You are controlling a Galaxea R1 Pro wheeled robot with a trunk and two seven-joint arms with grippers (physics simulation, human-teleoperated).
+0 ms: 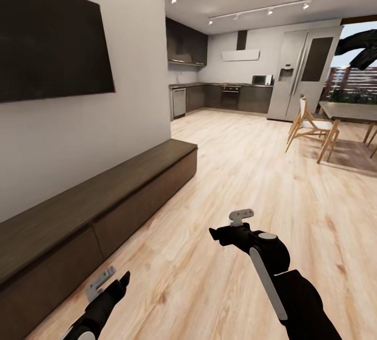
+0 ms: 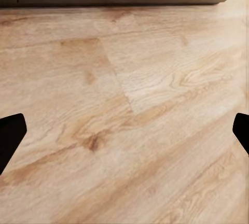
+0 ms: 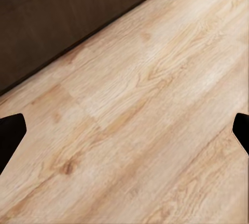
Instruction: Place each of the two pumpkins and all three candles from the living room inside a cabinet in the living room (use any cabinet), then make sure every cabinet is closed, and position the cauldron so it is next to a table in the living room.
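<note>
Cabinet (image 1: 99, 209) work is what I am judging from here: the long low dark-brown unit is running along the white wall from the lower left of the frame up toward the centre, under the dark screen (image 1: 52, 36). Its long axis is lying diagonally, pointing away toward the kitchen (image 1: 225, 94) at upper centre, and its flat fronts are facing out over the wooden floor (image 1: 235, 172). All the fronts I can see are sitting flush, so I am reading it as closed.

My left gripper (image 1: 110, 282) is hanging at the lower left, near the cabinet's base, and my right gripper (image 1: 230, 227) is hovering at lower centre over bare planks. In both wrist views my fingers (image 2: 11, 133) are spread wide at the edges of the picture with nothing between them; the same is showing on the right side (image 3: 11, 130), with the cabinet's dark face (image 3: 67, 22) just beyond.

I am expecting the fronts to feel stiff, smooth and fairly heavy, and with no handles I am thinking an edge or the seam between fronts is the place to hook a fingertip. A dining table (image 1: 348, 112) with chairs is standing at the right.
</note>
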